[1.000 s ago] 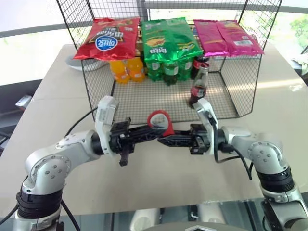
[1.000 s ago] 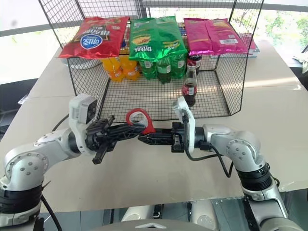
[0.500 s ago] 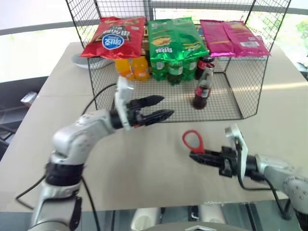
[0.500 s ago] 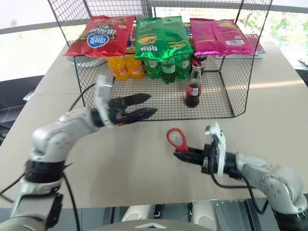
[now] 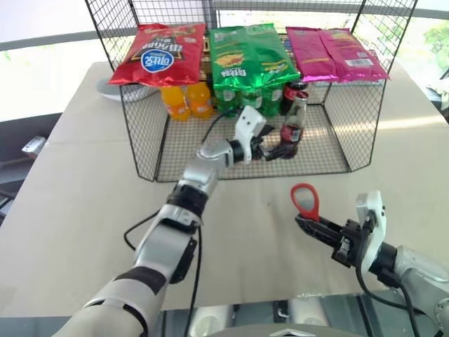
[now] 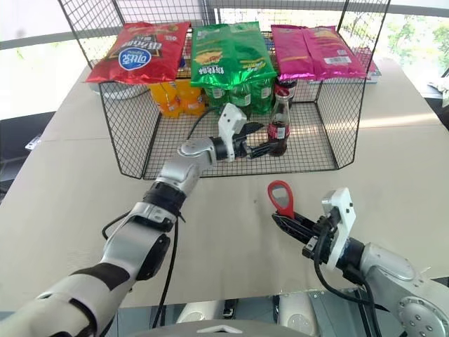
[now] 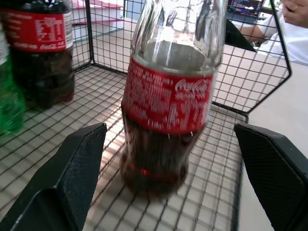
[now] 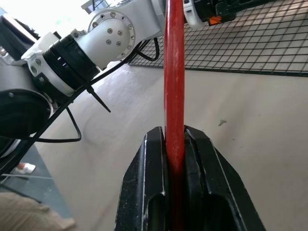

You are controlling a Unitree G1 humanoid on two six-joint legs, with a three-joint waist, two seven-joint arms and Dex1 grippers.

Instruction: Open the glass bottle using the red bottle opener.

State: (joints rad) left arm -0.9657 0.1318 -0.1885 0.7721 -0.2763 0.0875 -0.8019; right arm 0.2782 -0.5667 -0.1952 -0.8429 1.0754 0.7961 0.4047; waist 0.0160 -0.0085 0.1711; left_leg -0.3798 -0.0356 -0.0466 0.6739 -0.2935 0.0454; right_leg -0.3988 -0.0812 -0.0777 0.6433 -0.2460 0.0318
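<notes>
Opener work waits on the bottle being secured first. Nearest the robot, the right gripper hangs low over the beige table, its fingers pressed tight on the short handle of the red bottle opener, whose ring end stands upright above the jaws; the right wrist view shows the flat red blade clamped edge-on between the two black fingers. Farther out, the left arm reaches into the open front of the wire basket, and the left gripper is spread wide, a finger either side of the glass bottle but not yet touching it, as the left wrist view makes plain with clear gaps beside the red label. The bottle stands upright on the basket's mesh floor, near its right side, just in front of a dark plastic bottle and green bottles. Snack bags lie across the basket top behind. The step in hand looks like grasping the bottle: the fingers should probably close level around the label band, low enough to leave the neck and cap free for the opener, and squarely so the bottle does not tip on the mesh.
</notes>
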